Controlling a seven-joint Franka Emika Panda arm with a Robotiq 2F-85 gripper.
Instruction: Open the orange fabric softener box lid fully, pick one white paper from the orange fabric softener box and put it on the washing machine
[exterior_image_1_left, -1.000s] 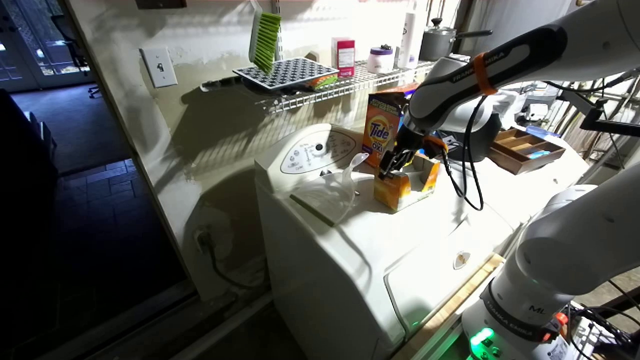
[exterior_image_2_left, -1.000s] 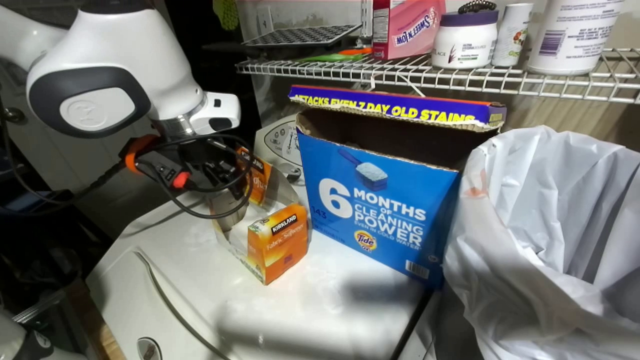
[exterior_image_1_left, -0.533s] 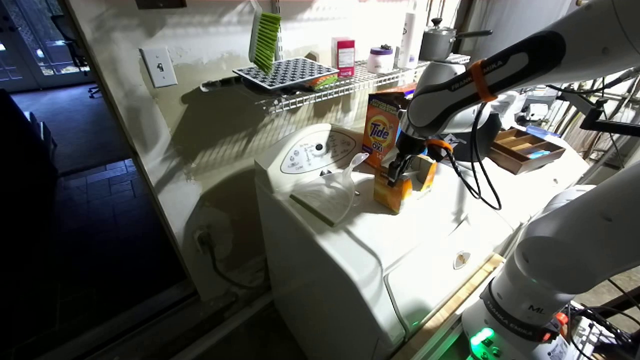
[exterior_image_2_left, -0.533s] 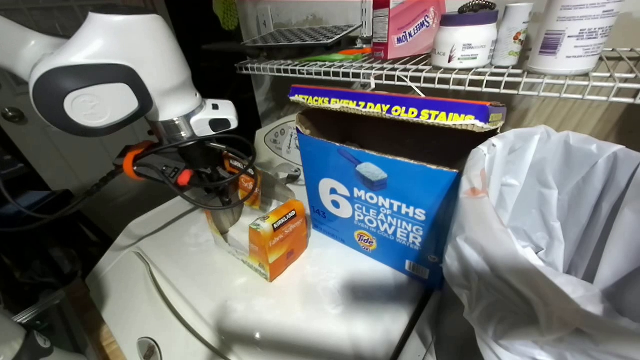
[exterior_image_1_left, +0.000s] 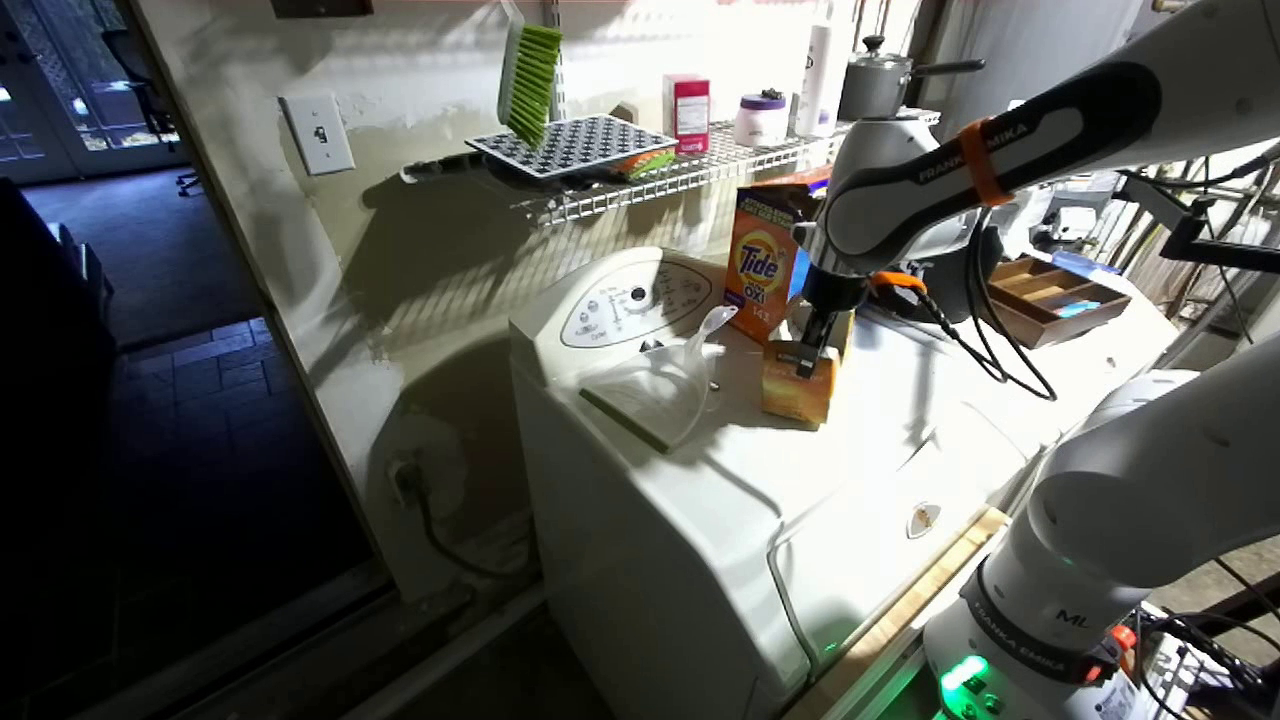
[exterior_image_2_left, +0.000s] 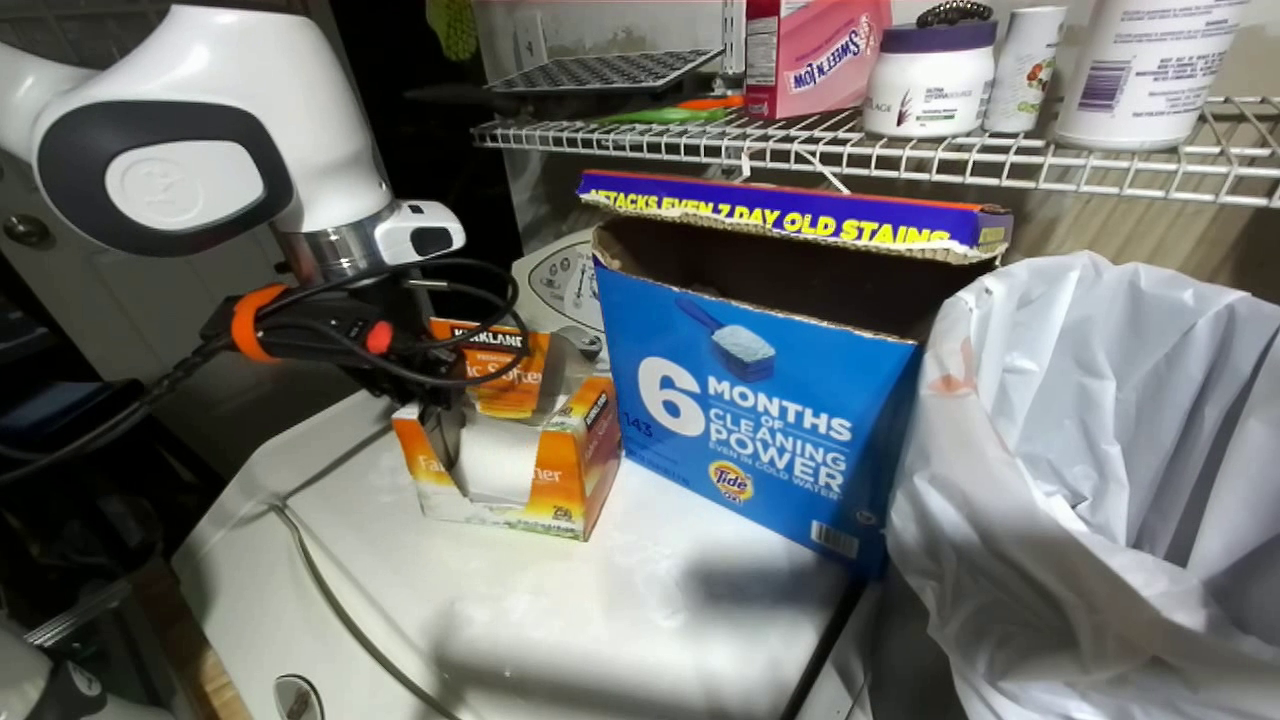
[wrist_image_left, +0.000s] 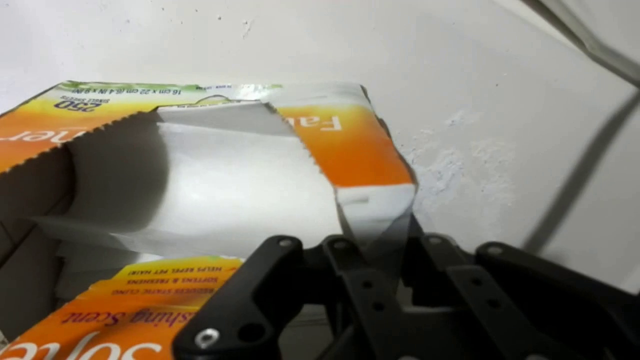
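Note:
The small orange fabric softener box (exterior_image_2_left: 560, 480) sits on the white washing machine (exterior_image_2_left: 640, 620). Its lid (exterior_image_2_left: 500, 370) stands raised along the back edge; in the wrist view the printed lid (wrist_image_left: 120, 310) shows at lower left. White paper (wrist_image_left: 240, 185) fills the inside as a curved stack, visible through the torn front cutout. My gripper (wrist_image_left: 385, 260) straddles one end wall of the box, its jaws drawn in with the cardboard squeezed between them. In an exterior view, the gripper (exterior_image_1_left: 812, 362) points down at that end. The fingertips are partly hidden by the cardboard.
A tall Tide carton (exterior_image_2_left: 740, 430) stands close behind the small box. A clear dustpan (exterior_image_1_left: 650, 395) lies beside it on the machine. A bin with a white bag (exterior_image_2_left: 1080, 450) and a wooden tray (exterior_image_1_left: 1050, 310) are farther along. A wire shelf (exterior_image_2_left: 850, 160) hangs above.
My gripper has come down and its jaws have closed on the end wall. The box has turned, so its cutout front and its lid now face more toward an exterior view.

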